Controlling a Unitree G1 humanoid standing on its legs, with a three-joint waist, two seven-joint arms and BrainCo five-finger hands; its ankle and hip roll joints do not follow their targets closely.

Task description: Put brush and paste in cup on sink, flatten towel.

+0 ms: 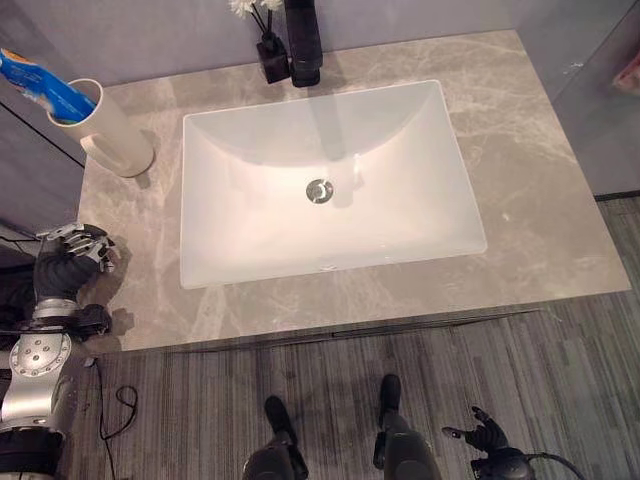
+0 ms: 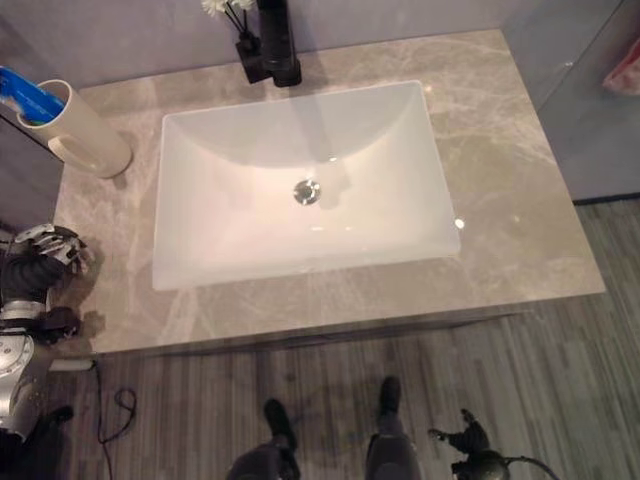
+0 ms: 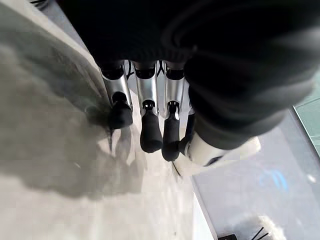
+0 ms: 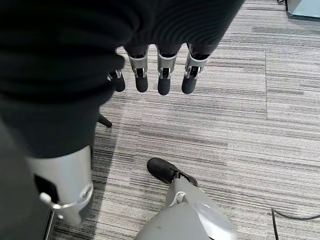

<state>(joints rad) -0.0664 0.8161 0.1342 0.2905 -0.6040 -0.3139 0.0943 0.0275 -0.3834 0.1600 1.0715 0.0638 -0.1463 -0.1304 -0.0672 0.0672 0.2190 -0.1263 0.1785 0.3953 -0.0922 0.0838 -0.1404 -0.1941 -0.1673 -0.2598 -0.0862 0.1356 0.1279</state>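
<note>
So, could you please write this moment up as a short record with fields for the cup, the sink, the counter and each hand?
cup: cream cup at the counter's back left corner, blue item sticking out of it
sink: white basin, nothing in it but the drain
counter: grey marble counter; black faucet and a small dark vase at the back edge
left hand: left hand over the counter's front left edge, fingers relaxed, holding nothing
right hand: right hand low over the striped floor, open, empty

The left robot hand (image 1: 70, 255) sits at nine o'clock, fingers (image 3: 150, 130) curled in, holding nothing. The right robot hand (image 1: 485, 435) hangs low at five o'clock, fingers (image 4: 164, 80) relaxed and empty.
</note>
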